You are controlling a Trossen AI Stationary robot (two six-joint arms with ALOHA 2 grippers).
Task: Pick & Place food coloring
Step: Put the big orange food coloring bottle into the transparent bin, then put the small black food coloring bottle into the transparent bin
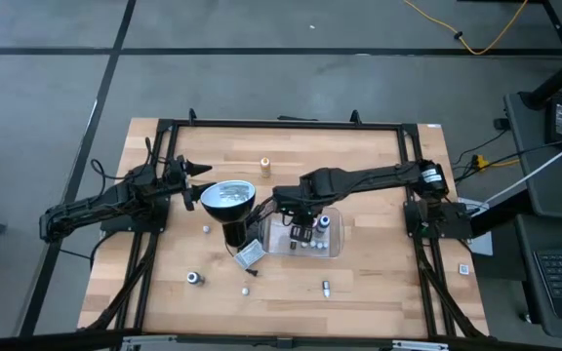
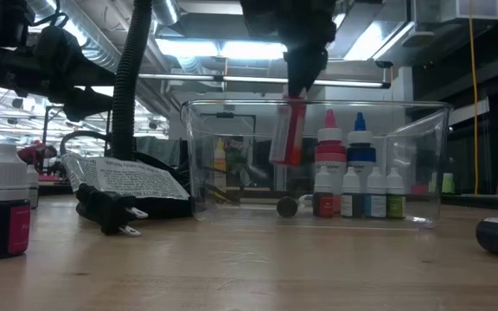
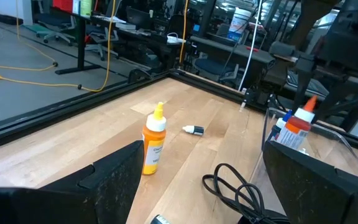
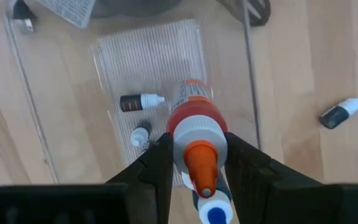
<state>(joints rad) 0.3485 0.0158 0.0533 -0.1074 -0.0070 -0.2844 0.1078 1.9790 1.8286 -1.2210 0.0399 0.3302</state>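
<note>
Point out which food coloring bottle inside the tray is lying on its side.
The dark bottle with a white cap, flat on the clear tray's floor; the others there stand upright.

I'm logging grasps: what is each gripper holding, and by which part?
The right gripper holds an orange-capped bottle by its neck, just below the cap. The left gripper holds nothing.

Tray (image 1: 332, 246) mid-table w/ bottles (image 2: 357, 177) inside, lamp (image 1: 228, 199) just left of it, lone bottle (image 1: 264, 165) behind, toward far edge
</note>
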